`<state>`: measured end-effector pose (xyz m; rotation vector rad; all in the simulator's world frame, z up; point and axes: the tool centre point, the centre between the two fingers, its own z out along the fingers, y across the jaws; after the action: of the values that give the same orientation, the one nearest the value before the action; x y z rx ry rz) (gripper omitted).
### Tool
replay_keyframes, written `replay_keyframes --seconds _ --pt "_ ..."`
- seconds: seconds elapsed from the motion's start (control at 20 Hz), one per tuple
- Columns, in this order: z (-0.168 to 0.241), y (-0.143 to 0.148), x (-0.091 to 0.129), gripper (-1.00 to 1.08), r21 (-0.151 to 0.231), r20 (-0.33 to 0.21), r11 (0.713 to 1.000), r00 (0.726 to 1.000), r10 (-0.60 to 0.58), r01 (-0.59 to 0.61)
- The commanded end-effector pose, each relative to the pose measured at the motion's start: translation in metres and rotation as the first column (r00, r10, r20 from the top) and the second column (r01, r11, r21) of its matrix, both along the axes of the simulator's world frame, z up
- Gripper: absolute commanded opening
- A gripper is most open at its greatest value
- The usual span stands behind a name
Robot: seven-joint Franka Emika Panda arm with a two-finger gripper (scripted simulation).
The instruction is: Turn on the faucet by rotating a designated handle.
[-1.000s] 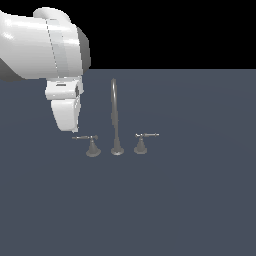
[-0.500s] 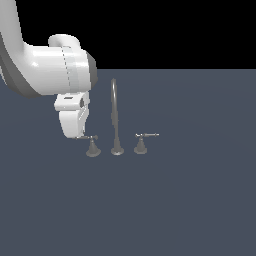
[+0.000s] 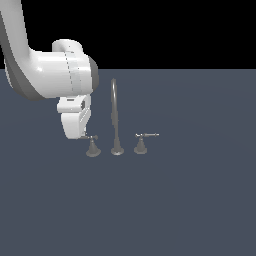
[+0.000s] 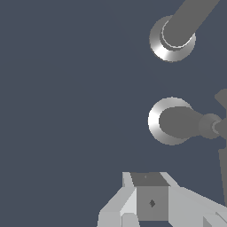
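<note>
your white gripper (image 3: 82,136) sits at the lever tip of the grey cone-based handle (image 3: 93,148), mid-surface on the dark slate tabletop (image 3: 190,200); whether its jaws are apart i cannot tell. push sideways on the rod, staying off the tall gooseneck spout (image 3: 115,112) beyond.

Lighting: dim, flat simulator render; black band across the top of the exterior view. Surface (image 3: 190,200): uniform slate-blue, no cast shadows visible. Arm (image 3: 55,75): brightest item, soft shading, no glare. Faucet (image 3: 116,120): dull grey; bright crescents on the round bases in the wrist view. Sharpness: edges slightly soft, coarse; no edge distortion.
</note>
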<state>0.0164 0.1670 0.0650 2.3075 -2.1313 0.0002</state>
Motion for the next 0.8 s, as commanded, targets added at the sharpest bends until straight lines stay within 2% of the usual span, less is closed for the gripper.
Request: replay_keyframes --seconds 0.0,0.1,0.65,0.7,0.75 --pt "0.000 0.000 0.000 -1.00 0.000 0.000 1.000 1.000 0.000 0.000" --pt "0.000 0.000 0.000 -1.00 0.000 0.000 1.000 1.000 0.000 0.000" --pt "0.000 0.014 -0.038 -1.00 0.000 0.000 1.000 1.000 0.000 0.000" --pt "0.000 0.014 -0.038 -1.00 0.000 0.000 1.000 1.000 0.000 0.000" --pt "0.005 0.010 -0.027 -1.00 0.004 0.017 1.000 1.000 -0.008 0.008"
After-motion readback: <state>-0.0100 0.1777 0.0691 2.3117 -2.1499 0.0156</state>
